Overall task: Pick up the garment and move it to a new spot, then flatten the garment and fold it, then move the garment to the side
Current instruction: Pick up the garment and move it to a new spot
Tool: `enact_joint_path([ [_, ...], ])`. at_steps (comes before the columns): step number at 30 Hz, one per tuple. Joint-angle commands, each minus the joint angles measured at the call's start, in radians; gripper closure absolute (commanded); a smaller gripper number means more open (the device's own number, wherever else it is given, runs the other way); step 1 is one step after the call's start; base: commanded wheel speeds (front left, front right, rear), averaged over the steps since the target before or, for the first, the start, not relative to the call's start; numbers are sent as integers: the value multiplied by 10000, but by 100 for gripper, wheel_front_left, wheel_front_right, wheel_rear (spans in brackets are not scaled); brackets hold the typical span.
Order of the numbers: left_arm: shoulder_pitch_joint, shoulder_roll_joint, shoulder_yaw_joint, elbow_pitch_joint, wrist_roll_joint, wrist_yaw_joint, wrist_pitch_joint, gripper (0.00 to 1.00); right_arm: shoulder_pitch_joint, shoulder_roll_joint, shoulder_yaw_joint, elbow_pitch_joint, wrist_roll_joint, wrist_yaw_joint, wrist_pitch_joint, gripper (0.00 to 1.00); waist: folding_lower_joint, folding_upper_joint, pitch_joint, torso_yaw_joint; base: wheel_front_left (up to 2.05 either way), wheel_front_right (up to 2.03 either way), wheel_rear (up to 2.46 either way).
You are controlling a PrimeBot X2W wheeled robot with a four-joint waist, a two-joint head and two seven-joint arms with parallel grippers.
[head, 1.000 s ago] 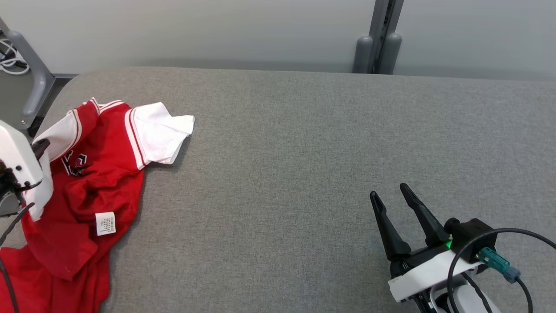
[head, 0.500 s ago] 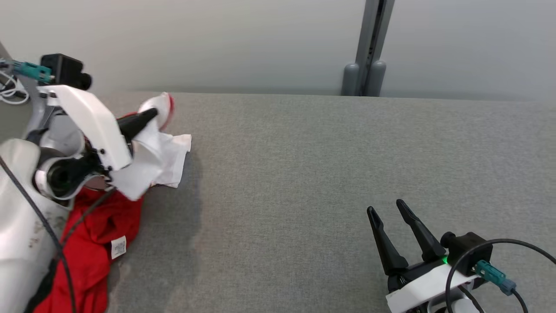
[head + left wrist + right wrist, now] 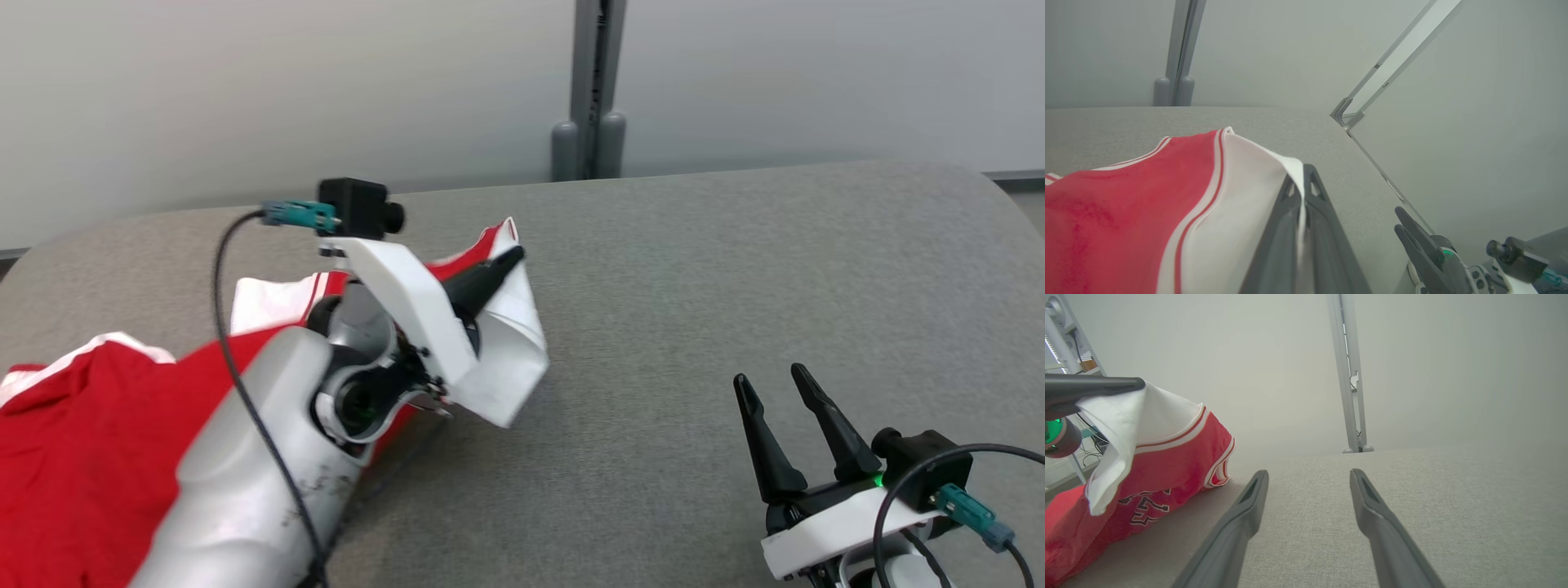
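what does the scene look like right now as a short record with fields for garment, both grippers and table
garment: red and white, white sleeve lifted, red part lying on the table
left gripper: shut on the garment's white sleeve
right gripper: open, holding nothing, apart from the garment
table: grey fabric top
stage: garment picked up, not yet flattened or folded

This looks like a robotics test lab rather than a home. A table (image 3: pixel 694 269) padded in plain grey fabric stands against blank, pale partition panels (image 3: pixel 245 98), which are joined by a grey metal post (image 3: pixel 589 82). A metal shelving rack (image 3: pixel 1061 343) stands off to one side.
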Motion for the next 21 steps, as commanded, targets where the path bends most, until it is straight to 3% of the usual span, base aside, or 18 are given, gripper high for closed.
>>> enact_joint_path([
  [1,143,-126,-52,86,76,29,-101,100,-16,-72,-18,-51,-37,23,-51,0,0,0,65,-308,0,0,0],
  [9,-193,-1001,-745,1345,138,-201,-1216,100,-248,-72,-34,-223,-148,23,-51,0,0,0,456,-1526,0,0,0],
  [16,-952,-1099,-1849,1902,-493,-343,-1845,100,-459,75,-36,-324,-160,23,-51,0,0,0,885,-2650,0,0,0],
  [21,-1697,-1093,-2920,2129,-1085,-167,-2275,100,-604,235,58,-366,-133,23,-51,0,0,0,1156,-3342,0,0,0],
])
